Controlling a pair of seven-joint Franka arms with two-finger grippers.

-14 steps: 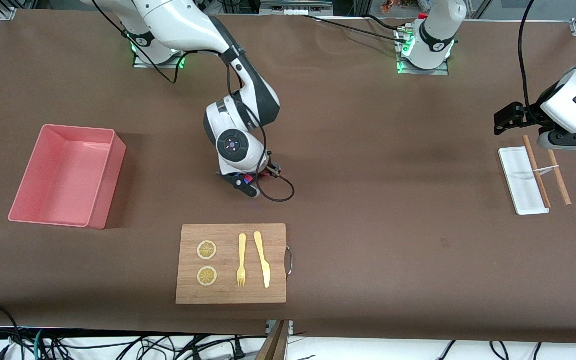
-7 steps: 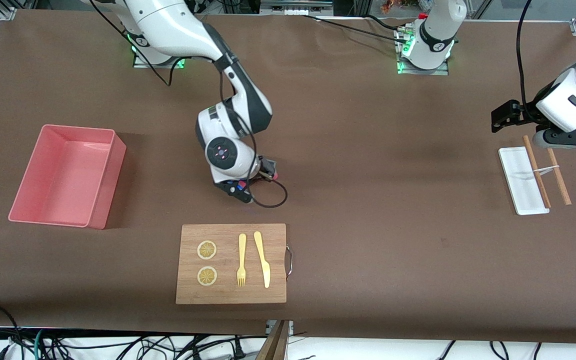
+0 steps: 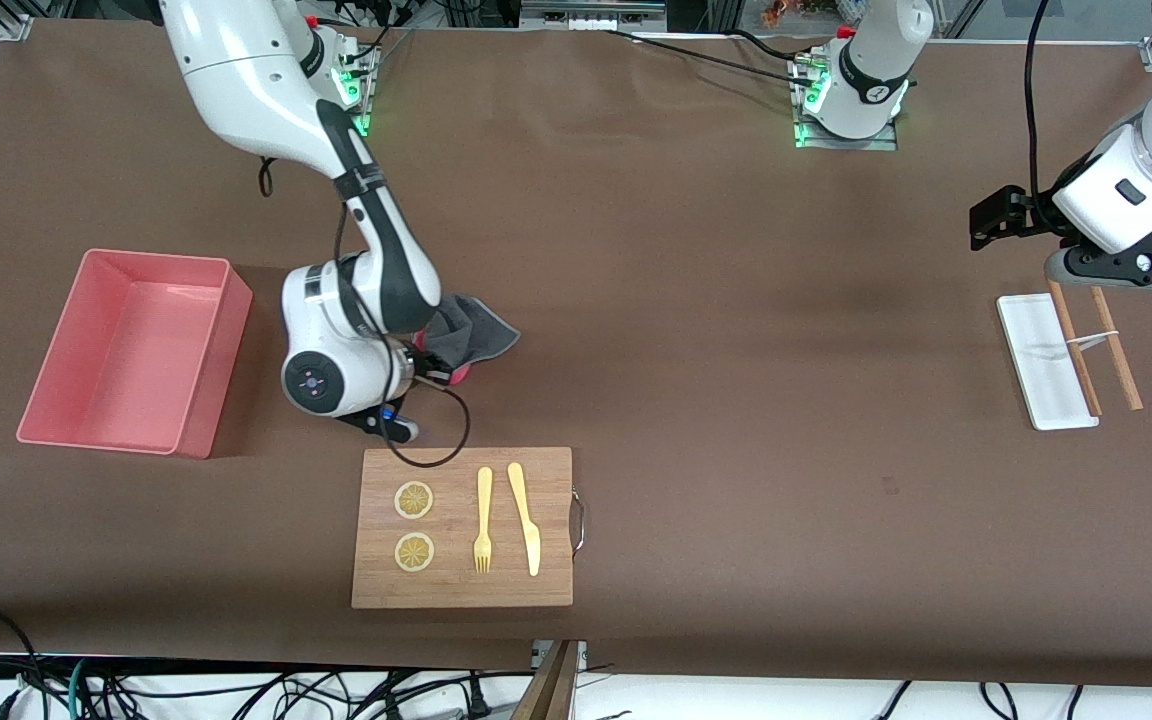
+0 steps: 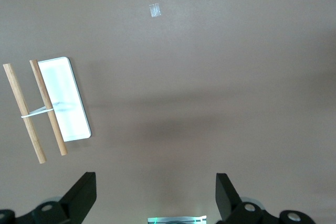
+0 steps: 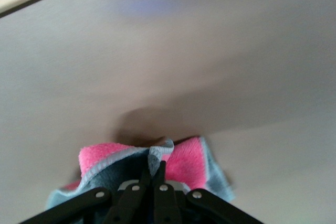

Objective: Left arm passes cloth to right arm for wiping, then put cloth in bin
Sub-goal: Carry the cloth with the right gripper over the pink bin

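Sweeping toward the bin (image 3: 136,350), the right arm (image 3: 356,230) has carried the cloth (image 3: 466,338) along the table from its spot of a second ago, so the right gripper (image 5: 155,174) is now low over the table between the bin and the wooden board (image 3: 463,527). Its fingers are pressed together, pinching a bunched fold of the cloth. The cloth trails from the grip away from the bin, its long axis running along the table toward the left arm's end, dark grey face up with a bit of bright pink showing at the pinch; in the right wrist view pink fluff and pale trim puff up around the fingertips. It hangs just above the table, farther from the front camera than the board.

The bin is salmon pink, tall-sided, open and holds nothing.

Well apart from the board, at its own end, the left arm (image 3: 1126,190) waits, the left gripper (image 4: 156,192) spread wide over bare table near a white tray (image 3: 1041,360) with two wooden sticks (image 3: 1096,345) beside it.
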